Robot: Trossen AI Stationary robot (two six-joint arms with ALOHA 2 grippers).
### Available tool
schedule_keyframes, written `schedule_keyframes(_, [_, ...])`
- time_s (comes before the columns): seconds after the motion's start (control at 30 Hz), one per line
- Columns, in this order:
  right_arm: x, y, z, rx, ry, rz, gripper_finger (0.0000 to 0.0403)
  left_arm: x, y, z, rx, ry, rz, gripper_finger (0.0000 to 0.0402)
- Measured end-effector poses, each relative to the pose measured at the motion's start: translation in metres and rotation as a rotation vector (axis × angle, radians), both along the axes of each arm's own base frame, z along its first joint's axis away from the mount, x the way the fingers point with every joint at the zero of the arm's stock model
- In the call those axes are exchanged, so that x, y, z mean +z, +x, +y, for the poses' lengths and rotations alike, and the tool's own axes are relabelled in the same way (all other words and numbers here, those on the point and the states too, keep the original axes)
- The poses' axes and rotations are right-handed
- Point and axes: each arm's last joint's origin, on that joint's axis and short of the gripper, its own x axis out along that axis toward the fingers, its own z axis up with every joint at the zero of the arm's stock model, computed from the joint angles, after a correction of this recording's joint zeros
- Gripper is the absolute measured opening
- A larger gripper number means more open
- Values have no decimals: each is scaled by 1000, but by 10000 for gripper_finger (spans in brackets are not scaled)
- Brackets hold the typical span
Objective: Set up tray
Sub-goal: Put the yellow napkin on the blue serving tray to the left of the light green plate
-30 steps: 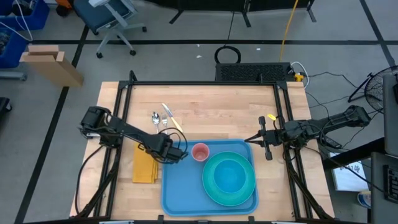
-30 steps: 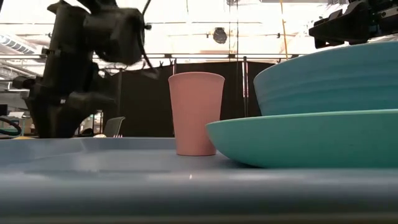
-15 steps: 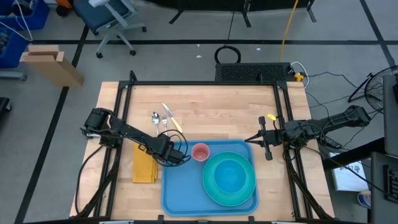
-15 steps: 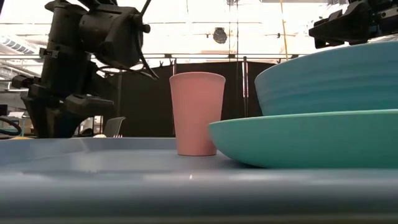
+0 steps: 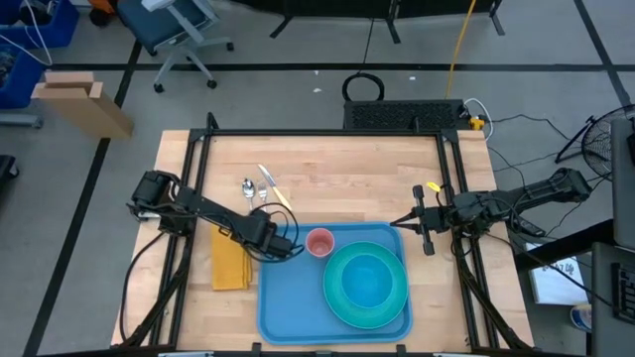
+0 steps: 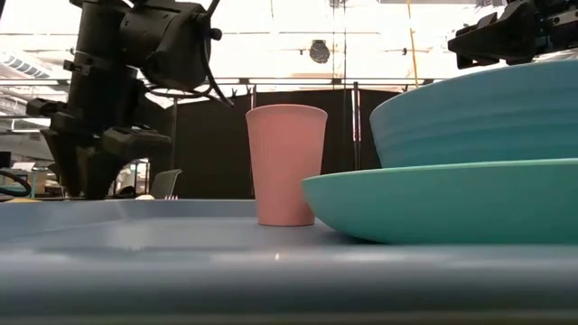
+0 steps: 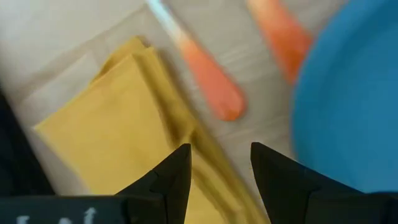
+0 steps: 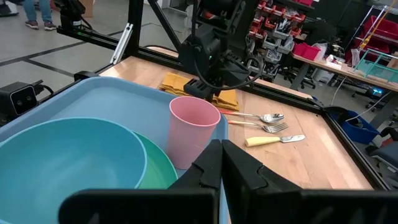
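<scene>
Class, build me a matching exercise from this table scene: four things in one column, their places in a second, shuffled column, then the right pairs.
Things:
1. cup
2. bowl
3. napkin
4. right gripper

Places:
A. on the bare wood, left of the tray
B. in the plate
C. at the tray's far right corner, shut
D. upright on the tray, beside the plate

Pairs: 1-D, 2-B, 3-A, 4-C

Tray (image 5: 288, 307) at table's (image 5: 347, 169) front centre. On it: cup (image 5: 319, 242) rear-left, bowl (image 5: 365, 281) in plate (image 5: 337, 297) right. Napkin (image 5: 230, 266) left of tray; cutlery (image 5: 263, 186) behind napkin.
</scene>
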Motion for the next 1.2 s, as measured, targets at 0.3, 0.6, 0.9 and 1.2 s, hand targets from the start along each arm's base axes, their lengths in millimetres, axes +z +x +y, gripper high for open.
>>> schedule_keyframes(0.3, [0, 0, 0, 0, -1, 2, 0, -25, 5, -2, -3, 13, 98, 170])
schedule_keyframes(0.6, [-1, 0, 0, -1, -2, 4, 0, -30, 6, -3, -32, 14, 112, 154])
schedule_keyframes(0.9, [0, 0, 0, 0, -3, -2, 0, 7, 4, -7, -29, 30, 62, 130])
schedule_keyframes(1.2, [0, 0, 0, -1, -1, -2, 0, 5, -2, -11, -35, 49, 89, 161])
